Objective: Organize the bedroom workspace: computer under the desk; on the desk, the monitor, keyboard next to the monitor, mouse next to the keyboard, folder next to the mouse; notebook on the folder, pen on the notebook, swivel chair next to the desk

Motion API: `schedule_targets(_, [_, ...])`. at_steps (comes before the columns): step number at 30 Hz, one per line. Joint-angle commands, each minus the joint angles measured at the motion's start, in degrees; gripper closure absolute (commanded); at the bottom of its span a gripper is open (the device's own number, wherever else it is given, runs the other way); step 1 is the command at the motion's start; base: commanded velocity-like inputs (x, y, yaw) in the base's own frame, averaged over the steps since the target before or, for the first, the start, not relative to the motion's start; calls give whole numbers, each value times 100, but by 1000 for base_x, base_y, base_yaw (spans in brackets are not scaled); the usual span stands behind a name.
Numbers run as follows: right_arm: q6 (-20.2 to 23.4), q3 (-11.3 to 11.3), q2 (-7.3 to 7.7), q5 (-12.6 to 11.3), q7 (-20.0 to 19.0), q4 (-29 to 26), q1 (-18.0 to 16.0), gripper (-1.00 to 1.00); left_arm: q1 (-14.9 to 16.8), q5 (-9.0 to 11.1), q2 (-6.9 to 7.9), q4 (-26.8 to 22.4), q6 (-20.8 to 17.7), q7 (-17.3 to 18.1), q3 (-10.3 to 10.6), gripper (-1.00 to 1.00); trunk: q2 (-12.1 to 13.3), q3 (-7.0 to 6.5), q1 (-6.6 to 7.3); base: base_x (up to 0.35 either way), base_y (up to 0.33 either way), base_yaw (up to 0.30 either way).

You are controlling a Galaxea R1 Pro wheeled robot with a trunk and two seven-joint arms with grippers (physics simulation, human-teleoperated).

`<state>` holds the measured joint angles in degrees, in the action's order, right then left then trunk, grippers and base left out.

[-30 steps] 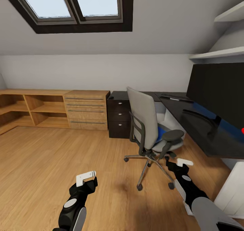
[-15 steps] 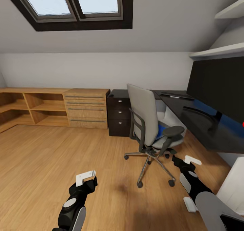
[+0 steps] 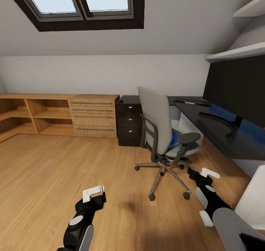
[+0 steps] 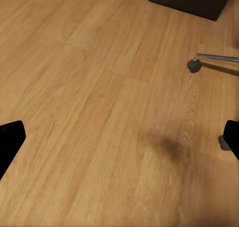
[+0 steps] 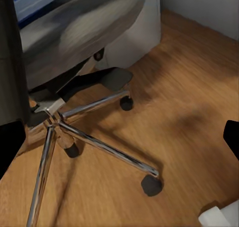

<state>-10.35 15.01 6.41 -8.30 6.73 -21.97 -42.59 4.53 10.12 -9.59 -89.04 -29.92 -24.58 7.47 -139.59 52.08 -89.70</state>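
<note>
The swivel chair (image 3: 158, 127) stands on the wood floor with its grey back toward me, beside the black desk (image 3: 217, 127). A bright blue folder (image 3: 174, 138) lies on its seat, mostly hidden by the backrest. The black monitor (image 3: 237, 87) stands on the desk at the right, and the keyboard (image 3: 192, 101) lies at the desk's far end. A light grey computer (image 3: 185, 124) shows under the desk behind the chair. My left gripper (image 3: 93, 194) hangs open over bare floor (image 4: 119, 142). My right gripper (image 3: 204, 174) is open, near the chair's chrome base (image 5: 74, 132).
Black drawers (image 3: 129, 124) with silver knobs close the desk's left end. A wooden dresser (image 3: 94, 115) and open shelves (image 3: 33, 115) line the back wall. A white block (image 3: 253, 201) stands at the lower right, close to my right arm. Wall shelves (image 3: 235, 52) hang above the monitor.
The whole picture has shifted slightly, so the camera has moved. My right gripper has drifted a little to the right. The left gripper holds its place.
</note>
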Motion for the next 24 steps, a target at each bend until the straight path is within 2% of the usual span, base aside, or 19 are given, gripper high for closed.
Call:
schedule_targets(1, [-28, -7, 1, -59, 1, -34, -4, -100, 4, 57, 1, 6, -13, -55, 9, -100, -44, 24, -21, 0, 0, 0])
schedule_targets(7, [21, -8, -36, -79, 21, -524, 14, -100, 4, 43, -7, 158, -5, -56, 26, -100, -285, 132, -153, 0, 0, 0])
schedule_targets(19, [0, -7, -26, -64, 14, -546, 22, -100, 4, 38, 4, 259, 2, -48, 33, -100, -285, 132, -153, 2, 0, 0])
schedule_targets(24, [-3, -7, -26, -59, 13, -545, 22, -100, 4, 31, 7, 338, 9, -42, 35, -100, -285, 132, -153, 155, 0, 0])
